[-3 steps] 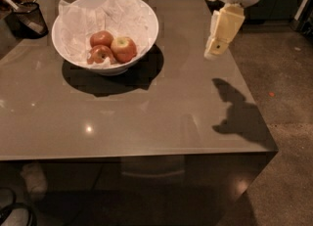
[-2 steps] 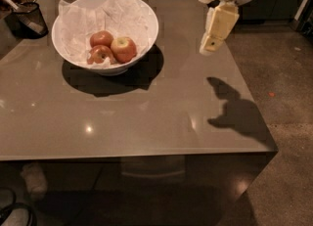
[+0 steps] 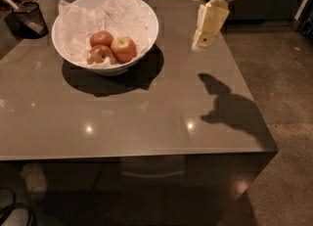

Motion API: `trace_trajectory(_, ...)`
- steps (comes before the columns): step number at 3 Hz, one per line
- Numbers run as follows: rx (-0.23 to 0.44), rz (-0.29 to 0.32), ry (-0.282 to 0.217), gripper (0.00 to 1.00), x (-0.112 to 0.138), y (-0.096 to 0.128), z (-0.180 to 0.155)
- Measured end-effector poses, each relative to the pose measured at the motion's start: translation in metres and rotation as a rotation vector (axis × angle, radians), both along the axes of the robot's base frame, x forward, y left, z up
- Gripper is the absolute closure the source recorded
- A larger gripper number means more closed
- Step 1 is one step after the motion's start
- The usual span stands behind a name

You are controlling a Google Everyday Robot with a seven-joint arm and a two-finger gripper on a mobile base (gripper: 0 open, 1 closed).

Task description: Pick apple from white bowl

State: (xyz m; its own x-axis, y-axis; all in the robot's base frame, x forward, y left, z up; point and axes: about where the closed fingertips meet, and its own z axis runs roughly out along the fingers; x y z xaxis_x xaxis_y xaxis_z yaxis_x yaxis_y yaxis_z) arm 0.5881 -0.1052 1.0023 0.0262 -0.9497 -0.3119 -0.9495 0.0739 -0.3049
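Apple [image 3: 124,49] is sitting with two others in the white bowl [image 3: 146,41]; gripper [image 3: 201,41] is drifting closer over the table [image 3: 146,107], open.

Apple [image 3: 124,49] in white bowl [image 3: 112,67] on table [image 3: 146,112], back left; end effector [image 3: 201,41] above table, back right.

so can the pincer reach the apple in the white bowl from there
Probably yes: the pincer hangs right of the white bowl, nothing between, and the apple lies uncovered beside two darker apples.

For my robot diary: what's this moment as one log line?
claw: over table, right of bowl | apple: in bowl | grasp: not yet
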Motion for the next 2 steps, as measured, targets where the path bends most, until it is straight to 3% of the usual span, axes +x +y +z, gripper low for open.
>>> trace_trajectory(1,0.000,0.001,0.000,0.00,0.0004,0.0006,0.0001)
trace_trajectory(2,0.000,0.001,0.000,0.00,0.0004,0.0006,0.0001)
